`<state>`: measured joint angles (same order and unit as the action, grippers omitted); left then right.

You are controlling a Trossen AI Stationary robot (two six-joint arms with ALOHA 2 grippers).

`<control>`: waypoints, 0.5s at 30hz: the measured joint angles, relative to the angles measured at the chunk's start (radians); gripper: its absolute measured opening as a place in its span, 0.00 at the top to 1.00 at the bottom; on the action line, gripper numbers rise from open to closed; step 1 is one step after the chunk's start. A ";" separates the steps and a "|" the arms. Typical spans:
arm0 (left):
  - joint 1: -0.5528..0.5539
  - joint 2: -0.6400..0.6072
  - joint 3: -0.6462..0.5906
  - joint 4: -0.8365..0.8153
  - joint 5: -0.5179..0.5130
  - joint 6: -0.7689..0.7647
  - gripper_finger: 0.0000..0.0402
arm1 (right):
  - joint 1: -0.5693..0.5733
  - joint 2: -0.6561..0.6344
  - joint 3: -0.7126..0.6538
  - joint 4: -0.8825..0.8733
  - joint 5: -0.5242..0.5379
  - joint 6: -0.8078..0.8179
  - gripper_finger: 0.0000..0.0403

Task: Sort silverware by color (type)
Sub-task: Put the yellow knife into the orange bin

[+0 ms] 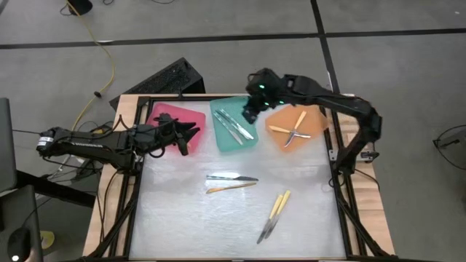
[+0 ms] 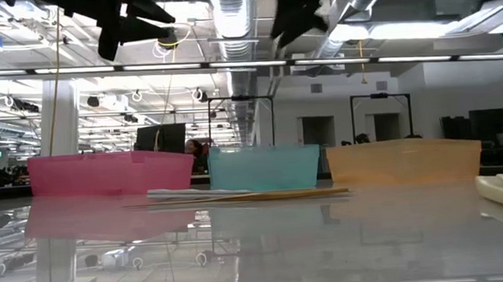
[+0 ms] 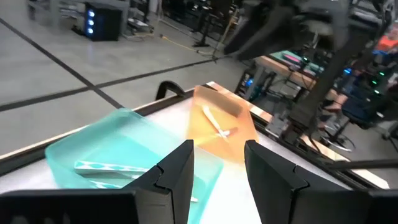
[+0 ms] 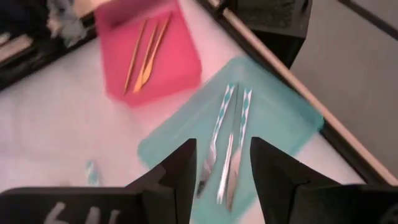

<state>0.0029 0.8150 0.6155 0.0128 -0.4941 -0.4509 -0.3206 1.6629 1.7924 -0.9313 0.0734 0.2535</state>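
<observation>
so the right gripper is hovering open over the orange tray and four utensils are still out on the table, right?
Not quite: the right gripper is open, but it hovers over the teal tray, not the orange tray. The right wrist view looks down on teal-handled utensils between its fingers. Four utensils on the table is correct.

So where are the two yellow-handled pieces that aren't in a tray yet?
In the high view, the yellow-handled pair lies on the table's right front part, in front of the teal-handled utensil and orange-handled utensil at centre.
</observation>
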 joint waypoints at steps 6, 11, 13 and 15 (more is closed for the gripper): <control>0.000 0.002 0.000 0.000 0.041 0.033 0.69 | 0.108 -0.100 0.000 -0.219 0.004 0.002 0.61; 0.000 0.005 0.000 -0.006 0.128 0.063 0.69 | 0.252 -0.111 0.000 -0.347 0.004 0.049 0.61; 0.000 0.005 0.000 -0.026 0.171 0.070 0.69 | 0.318 -0.105 -0.001 -0.398 0.009 0.049 0.61; 0.000 0.005 0.000 -0.052 0.210 0.075 0.69 | 0.388 -0.105 -0.019 -0.430 0.031 0.049 0.61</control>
<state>0.0029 0.8200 0.6155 -0.0388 -0.2846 -0.3759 0.0673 1.5576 1.7729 -1.3614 0.1045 0.3026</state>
